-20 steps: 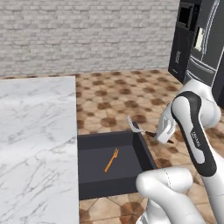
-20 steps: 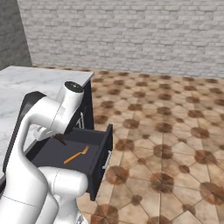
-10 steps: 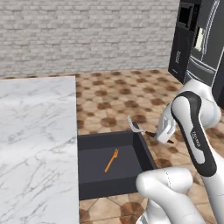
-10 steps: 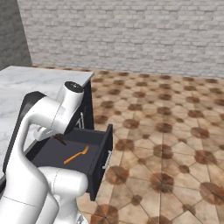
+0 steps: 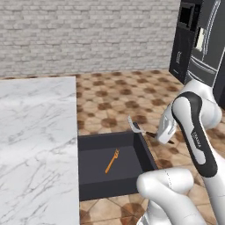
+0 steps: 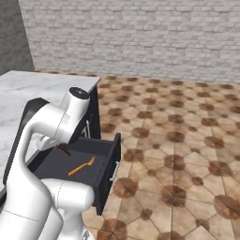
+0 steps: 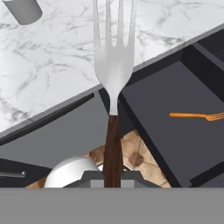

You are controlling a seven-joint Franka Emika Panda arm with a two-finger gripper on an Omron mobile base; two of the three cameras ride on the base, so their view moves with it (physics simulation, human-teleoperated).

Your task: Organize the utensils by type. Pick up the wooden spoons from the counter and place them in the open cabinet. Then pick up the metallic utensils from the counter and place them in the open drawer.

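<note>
My gripper is shut on the dark handle of a silver fork. It holds the fork in the air by the near side of the open drawer. In the hand view the silver fork points toward the white marble counter, its handle running down into the gripper. A slim orange fork lies flat on the drawer's dark floor, and the orange fork shows to the right in the hand view. The wooden spoons and the open cabinet are out of view.
The counter lies left of the drawer. Brown tiled floor spreads beyond the drawer, up to a grey brick wall. A black fridge stands at the far right. A grey cylinder sits on the counter.
</note>
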